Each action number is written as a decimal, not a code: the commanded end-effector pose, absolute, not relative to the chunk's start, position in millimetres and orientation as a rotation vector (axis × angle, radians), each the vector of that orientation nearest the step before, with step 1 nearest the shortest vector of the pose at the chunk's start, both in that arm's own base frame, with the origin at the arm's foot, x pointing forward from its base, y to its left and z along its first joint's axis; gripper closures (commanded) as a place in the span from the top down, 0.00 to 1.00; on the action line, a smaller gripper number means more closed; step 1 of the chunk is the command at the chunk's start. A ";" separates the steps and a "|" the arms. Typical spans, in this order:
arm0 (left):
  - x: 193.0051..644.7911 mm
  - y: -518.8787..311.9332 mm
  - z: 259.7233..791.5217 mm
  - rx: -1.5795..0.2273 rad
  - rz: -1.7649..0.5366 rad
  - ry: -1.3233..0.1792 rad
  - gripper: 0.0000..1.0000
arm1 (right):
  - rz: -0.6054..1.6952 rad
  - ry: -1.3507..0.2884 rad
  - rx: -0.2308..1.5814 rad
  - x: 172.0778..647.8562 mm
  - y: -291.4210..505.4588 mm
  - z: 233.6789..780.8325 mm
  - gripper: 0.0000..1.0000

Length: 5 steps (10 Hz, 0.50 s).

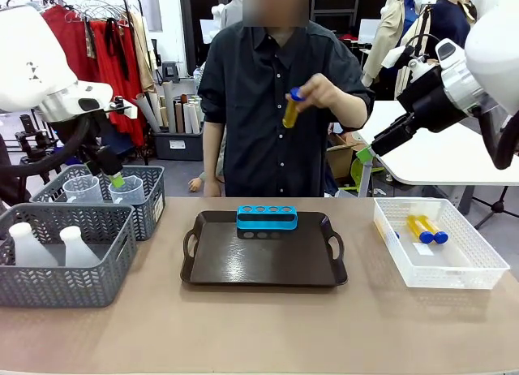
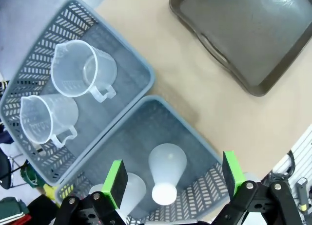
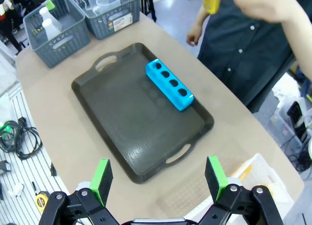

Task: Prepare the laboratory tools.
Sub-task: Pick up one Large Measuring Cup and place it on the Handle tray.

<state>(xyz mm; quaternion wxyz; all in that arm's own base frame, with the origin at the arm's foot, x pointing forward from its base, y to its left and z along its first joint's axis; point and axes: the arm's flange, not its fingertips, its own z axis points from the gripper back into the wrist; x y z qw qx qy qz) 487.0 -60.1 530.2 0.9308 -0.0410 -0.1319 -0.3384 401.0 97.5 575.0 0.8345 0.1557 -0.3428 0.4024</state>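
A person's hand holds a tube [image 1: 291, 108] of yellow liquid with a blue cap at chest height, above the far side of the table; the same tube [image 3: 211, 2] shows at the top of the right wrist view. The blue tube rack [image 1: 267, 218] stands with its holes bare on the far part of the dark tray [image 1: 263, 265]. Three more tubes [image 1: 426, 229] lie in the white lattice bin [image 1: 478, 273]. My left gripper [image 2: 173, 176] hangs open above the flasks [image 2: 166, 169] in the near grey basket. Beakers [image 2: 83, 69] sit in the far basket. My right gripper [image 3: 158, 178] is open, raised beyond the tray's right end.
Two grey mesh baskets [image 1: 122, 253] stand side by side at the table's left. The tray has a handle at each end [image 1: 190, 245]. Bare tabletop [image 1: 268, 330] runs along the near edge. A person stands at the far side.
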 end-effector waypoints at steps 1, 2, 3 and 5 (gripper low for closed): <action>480.0 -57.8 529.1 -0.104 -0.708 -0.278 1.00 | 0.848 -0.728 0.351 401.1 96.7 576.7 1.00; 487.0 -60.1 530.2 -0.084 -0.693 -0.270 1.00 | 0.848 -0.728 0.351 401.1 96.7 576.7 1.00; 494.5 -57.1 531.1 -0.018 -0.676 -0.275 1.00 | 0.848 -0.728 0.351 401.1 96.7 576.7 1.00; 527.1 -38.5 521.4 -0.029 -0.579 -0.233 1.00 | 0.848 -0.728 0.351 401.1 96.7 576.7 1.00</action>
